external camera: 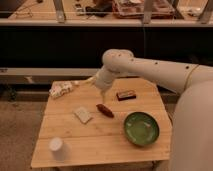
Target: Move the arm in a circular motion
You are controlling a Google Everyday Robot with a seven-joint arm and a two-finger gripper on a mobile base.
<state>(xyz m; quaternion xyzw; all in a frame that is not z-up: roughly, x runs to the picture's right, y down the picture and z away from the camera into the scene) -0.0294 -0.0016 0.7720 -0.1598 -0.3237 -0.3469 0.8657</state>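
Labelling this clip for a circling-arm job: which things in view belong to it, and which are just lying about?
Belongs: arm; its hand, above the wooden table's far-left part.
Lying about: green bowl; white cup; brown oblong item; flat white packet; dark bar; crumpled bag.

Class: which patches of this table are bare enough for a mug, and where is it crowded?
Bare: front, between white cup and green bowl; left edge, between bag and cup. Crowded: middle, with packet, brown item, dark box; gripper hangs near the bag.
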